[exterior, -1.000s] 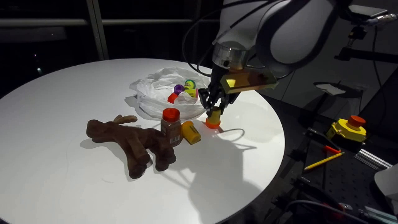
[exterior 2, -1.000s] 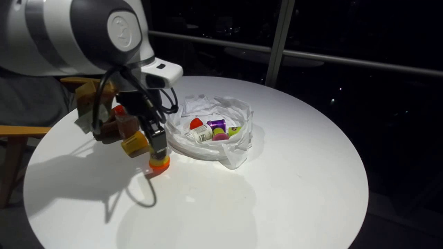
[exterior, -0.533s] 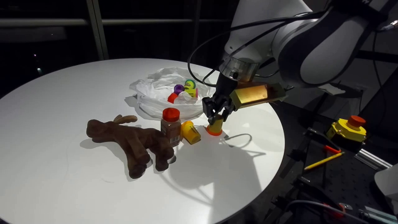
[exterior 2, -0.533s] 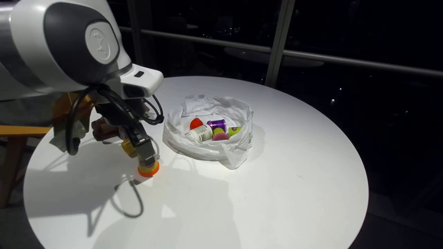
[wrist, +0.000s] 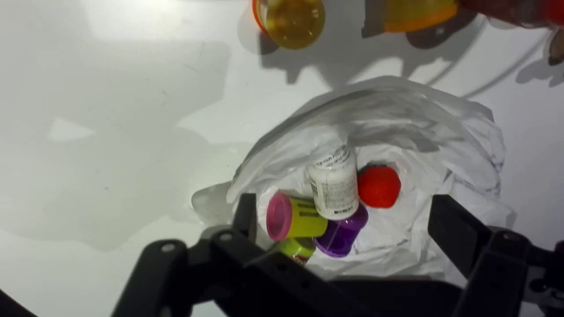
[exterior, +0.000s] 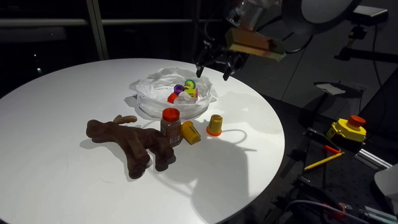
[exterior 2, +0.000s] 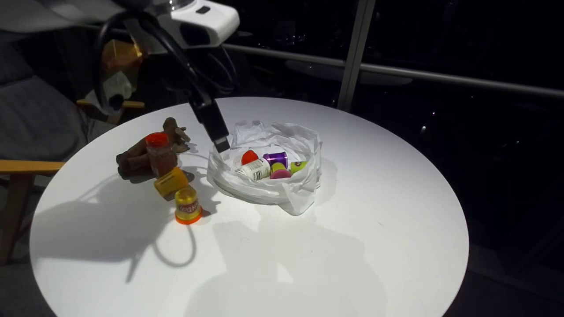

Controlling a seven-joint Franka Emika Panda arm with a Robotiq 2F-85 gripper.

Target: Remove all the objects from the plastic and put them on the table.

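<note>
The pincer (wrist: 343, 213) hangs higher than the white plastic bag (exterior 2: 260, 190), spread wide and holding nothing. Seen from the wrist, the white labelled bottle (wrist: 333, 189) lies in the bag, framed within that gap, long axis roughly square to the closing direction, so a side grip should fit.

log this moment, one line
gripper: open, empty, near bag | inside: white bottle, red item, purple tub, pink-lidded tub, lime tub | on table: standing yellow tub, tipped tub, jar, brown toy
</note>
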